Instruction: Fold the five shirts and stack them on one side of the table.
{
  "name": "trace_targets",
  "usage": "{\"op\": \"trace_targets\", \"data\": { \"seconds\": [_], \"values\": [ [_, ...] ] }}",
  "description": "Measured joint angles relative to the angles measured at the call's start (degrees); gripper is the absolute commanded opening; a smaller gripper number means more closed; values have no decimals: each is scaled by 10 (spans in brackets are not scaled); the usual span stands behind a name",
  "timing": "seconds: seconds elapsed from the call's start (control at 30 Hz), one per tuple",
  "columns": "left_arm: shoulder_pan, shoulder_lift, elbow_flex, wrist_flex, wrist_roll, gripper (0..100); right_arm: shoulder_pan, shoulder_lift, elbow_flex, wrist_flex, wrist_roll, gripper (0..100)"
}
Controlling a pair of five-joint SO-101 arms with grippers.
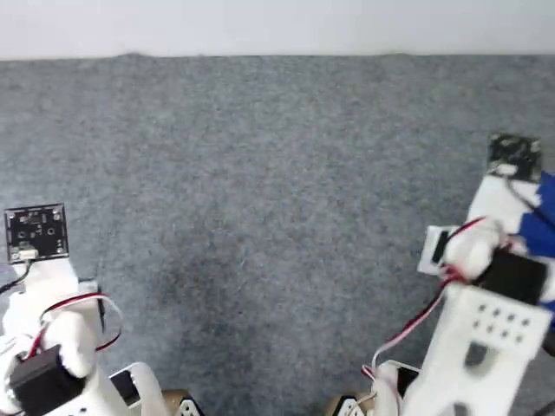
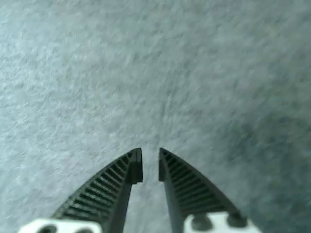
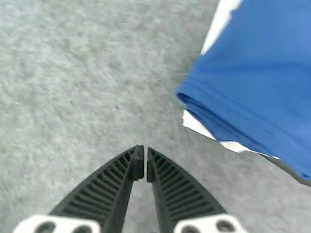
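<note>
A folded blue shirt (image 3: 252, 73) lies on top of a white one (image 3: 214, 133) on the grey felt table (image 1: 277, 173). A strip of the blue shirt (image 1: 545, 217) also shows at the table's right edge, beside the right arm (image 1: 486, 286). My right gripper (image 3: 146, 165) hangs over bare felt just short of the stack's near corner, shut with nothing in it. My left gripper (image 2: 150, 167) hovers over bare felt near the left arm (image 1: 52, 338). Its jaws are almost together, with only a narrow slit between them, and they hold nothing.
A white wall (image 1: 277, 26) runs along the table's far edge. The grey felt stretches between the two arms. Both arm bases stand at the near edge, with red and white cables (image 1: 416, 325) looping off them.
</note>
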Motion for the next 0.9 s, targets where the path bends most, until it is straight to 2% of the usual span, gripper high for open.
{"op": "trace_targets", "data": {
  "seconds": [0.13, 0.23, 0.37, 0.7, 0.9],
  "values": [
    [96, -1, 20, -39, 74, 86, -25, -100, 131, -62, -32, 9],
    [143, -1, 53, -89, 120, 85, -36, -181, 229, -105, -37, 9],
    [180, 2, 121, -167, 169, 9, -50, -293, 349, -152, -37, 9],
    [314, 5, 336, -357, 183, 14, -124, -524, 554, -185, -37, 9],
    [341, 5, 455, -513, 185, 14, -156, -564, 646, -207, -37, 9]
  ]
}}
